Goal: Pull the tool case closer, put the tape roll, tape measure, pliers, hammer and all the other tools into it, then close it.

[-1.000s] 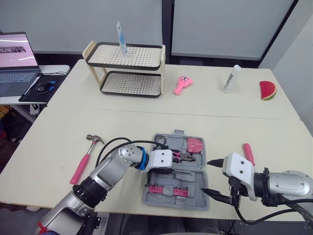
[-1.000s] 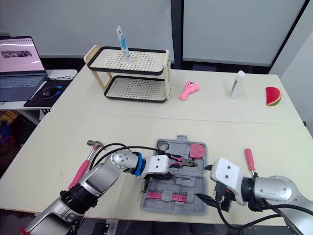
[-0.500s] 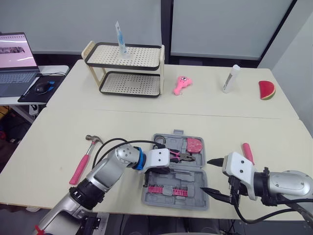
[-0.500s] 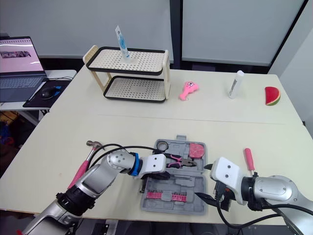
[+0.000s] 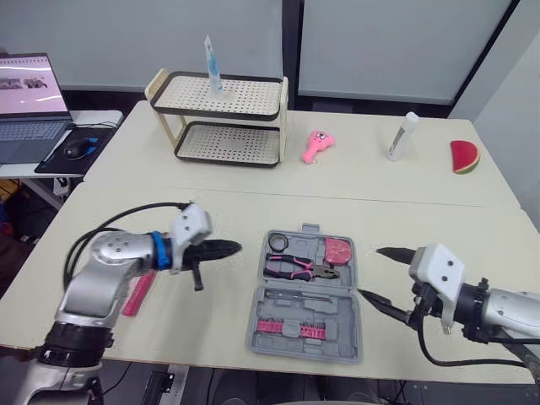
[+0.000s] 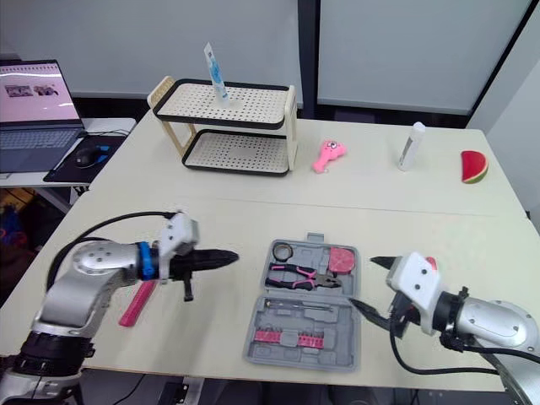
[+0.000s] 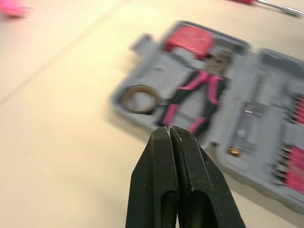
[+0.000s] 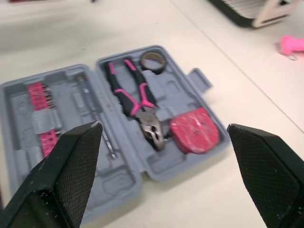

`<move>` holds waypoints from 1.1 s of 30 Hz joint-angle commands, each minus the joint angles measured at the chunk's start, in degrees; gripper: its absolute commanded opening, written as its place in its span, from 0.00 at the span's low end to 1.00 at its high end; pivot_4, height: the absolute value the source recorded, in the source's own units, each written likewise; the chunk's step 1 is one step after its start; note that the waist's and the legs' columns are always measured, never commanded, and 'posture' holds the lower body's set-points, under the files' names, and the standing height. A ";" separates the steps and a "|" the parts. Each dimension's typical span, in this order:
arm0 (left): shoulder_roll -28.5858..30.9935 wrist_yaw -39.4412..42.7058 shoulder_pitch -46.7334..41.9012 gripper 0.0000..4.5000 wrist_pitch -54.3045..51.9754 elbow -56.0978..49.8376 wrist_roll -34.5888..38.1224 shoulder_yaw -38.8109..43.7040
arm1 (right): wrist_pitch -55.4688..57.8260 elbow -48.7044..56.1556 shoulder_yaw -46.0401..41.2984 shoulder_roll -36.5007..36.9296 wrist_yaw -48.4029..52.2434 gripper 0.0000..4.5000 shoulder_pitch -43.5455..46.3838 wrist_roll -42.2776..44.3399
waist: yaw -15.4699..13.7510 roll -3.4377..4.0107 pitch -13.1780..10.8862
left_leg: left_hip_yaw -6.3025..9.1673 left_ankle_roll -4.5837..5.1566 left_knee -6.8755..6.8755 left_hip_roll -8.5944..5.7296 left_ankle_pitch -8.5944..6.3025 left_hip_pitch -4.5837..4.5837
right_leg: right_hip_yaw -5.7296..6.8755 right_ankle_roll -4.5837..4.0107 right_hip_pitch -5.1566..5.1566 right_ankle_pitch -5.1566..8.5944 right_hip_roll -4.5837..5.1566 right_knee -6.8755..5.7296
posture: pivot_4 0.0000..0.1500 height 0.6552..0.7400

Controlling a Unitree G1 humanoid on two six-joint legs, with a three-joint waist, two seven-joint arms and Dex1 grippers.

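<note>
The grey tool case (image 5: 336,304) lies open near the table's front edge. In it are the tape roll (image 5: 278,244), the pink-handled pliers (image 5: 299,270), the pink tape measure (image 5: 337,250) and a row of pink bits (image 5: 287,327). My left gripper (image 5: 232,248) is shut and empty, hovering left of the case and pointing at it. The hammer's pink handle (image 5: 139,294) lies under my left arm, which hides its head. My right gripper (image 5: 371,272) stands wide open at the case's right side. A red screwdriver (image 6: 430,263) peeks out behind it.
At the back of the table stand a two-tier rack (image 5: 219,118) with a blue-white tube (image 5: 211,63) on top, a pink toy (image 5: 316,145), a white tube (image 5: 400,135) and a watermelon slice (image 5: 463,156). A laptop (image 5: 29,93) sits on a side desk to the left.
My left gripper has drawn back to the left, shut. The right gripper has shifted slightly right.
</note>
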State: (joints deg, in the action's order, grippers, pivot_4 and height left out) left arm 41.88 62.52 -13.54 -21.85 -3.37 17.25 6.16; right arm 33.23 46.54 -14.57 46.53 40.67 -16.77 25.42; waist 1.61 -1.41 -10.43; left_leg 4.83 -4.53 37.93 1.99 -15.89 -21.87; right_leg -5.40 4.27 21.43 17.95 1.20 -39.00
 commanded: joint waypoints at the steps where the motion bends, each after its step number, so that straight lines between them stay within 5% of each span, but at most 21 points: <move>1: -0.30 -7.85 1.36 0.01 2.18 4.95 1.54 10.42 | -4.75 -0.85 -7.03 -1.56 1.85 1.00 -3.97 -0.24 | 0.01 0.00 0.00 | 0.00 0.00 0.00 0.00 0.00 0.00 | 0.00 0.00 0.00 0.00 0.00 0.00 | 1.00 0.94; 10: 3.24 -12.41 11.96 0.05 7.42 18.96 2.69 26.95 | -15.66 -10.93 -17.30 -5.91 5.50 1.00 -14.44 -4.10 | 0.25 -0.04 0.04 | -0.10 -0.01 -0.01 0.01 0.00 0.09 | -0.09 0.00 -0.01 0.00 0.00 -0.03 | 1.00 0.94; 24: 2.21 -10.06 31.23 0.98 6.30 18.59 6.46 33.09 | -26.79 -26.85 -22.16 -10.34 10.49 1.00 -24.49 -6.43 | 0.22 -0.16 0.24 | -0.26 -0.05 -0.06 0.15 -0.03 0.15 | -0.11 -0.08 -0.05 0.06 -0.02 -0.01 | 1.00 0.94; 33: -0.46 -12.49 35.78 1.00 6.78 15.01 7.59 34.06 | -25.11 -26.47 -21.40 -8.87 10.11 1.00 -23.55 -5.96 | 0.41 -0.18 0.28 | -0.42 -0.11 -0.10 0.38 -0.06 0.30 | -0.15 -0.23 -0.05 0.14 -0.16 -0.01 | 1.00 0.94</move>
State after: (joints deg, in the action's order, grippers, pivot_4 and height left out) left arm 41.35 50.57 21.30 -15.73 13.15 23.99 37.74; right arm 7.75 18.74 -34.76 36.53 50.99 -40.67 19.04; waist 2.02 -1.59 -10.15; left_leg 4.40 -4.64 37.83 2.37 -15.96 -21.56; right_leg -5.56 4.04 21.38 18.09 1.04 -39.00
